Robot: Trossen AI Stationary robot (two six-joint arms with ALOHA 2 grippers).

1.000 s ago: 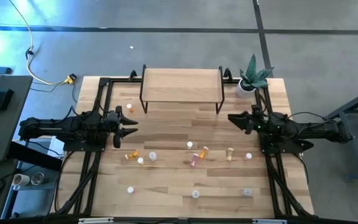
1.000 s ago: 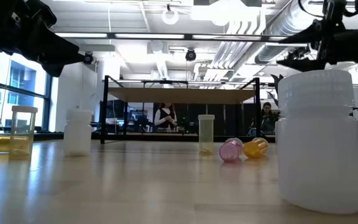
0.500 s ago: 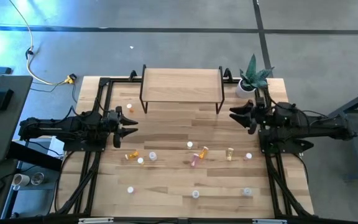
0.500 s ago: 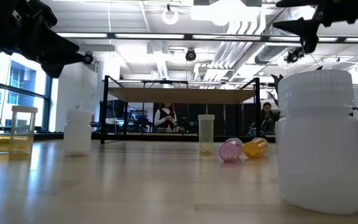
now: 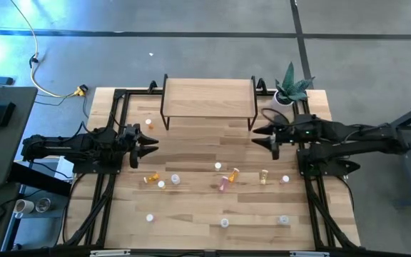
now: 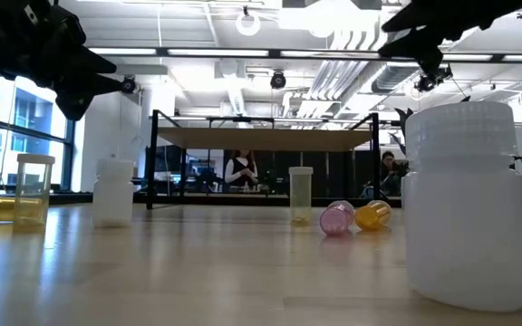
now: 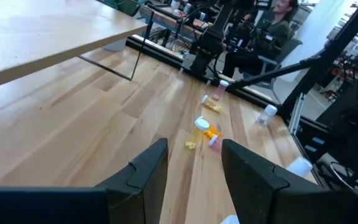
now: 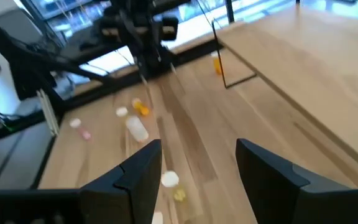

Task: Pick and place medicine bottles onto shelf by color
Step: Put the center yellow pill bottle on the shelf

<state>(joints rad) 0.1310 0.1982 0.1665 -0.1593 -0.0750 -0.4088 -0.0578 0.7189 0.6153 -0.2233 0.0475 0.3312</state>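
The medicine bottles (image 5: pixel 223 182) lie scattered over the worktop (image 5: pixel 198 207) on the near side of the shelf (image 5: pixel 208 96), none of them on its board. A pink bottle (image 5: pixel 223 184) lies on its side just beside an orange-yellow bottle (image 5: pixel 235 173), both out in front of the shelf's right half, with a yellow bottle (image 5: pixel 264 176) and a white-capped one (image 5: pixel 285 179) a little further right. An orange bottle (image 5: pixel 150 178) lies tipped over in front of the shelf's left half, next to two small white-capped bottles (image 5: pixel 168 181). One more orange bottle (image 5: pixel 148 124) stands close by the shelf's left leg, and three pale bottles (image 5: pixel 224 223) sit in a loose row farthest from the shelf, near the worktop's front edge. The shelf stands at the back of the worktop, its light board bare. The right gripper (image 5: pixel 262 135) hovers just off the shelf's front right leg, well above the wood, its fingers (image 8: pixel 135 177) half open and holding nothing. The left gripper (image 5: pixel 148 143) hangs out from the shelf's left front corner, over the worktop's left side, its fingers (image 7: pixel 145 177) parted with nothing between them. A small potted plant (image 5: pixel 288 89) stands to the right of the shelf at the back corner.
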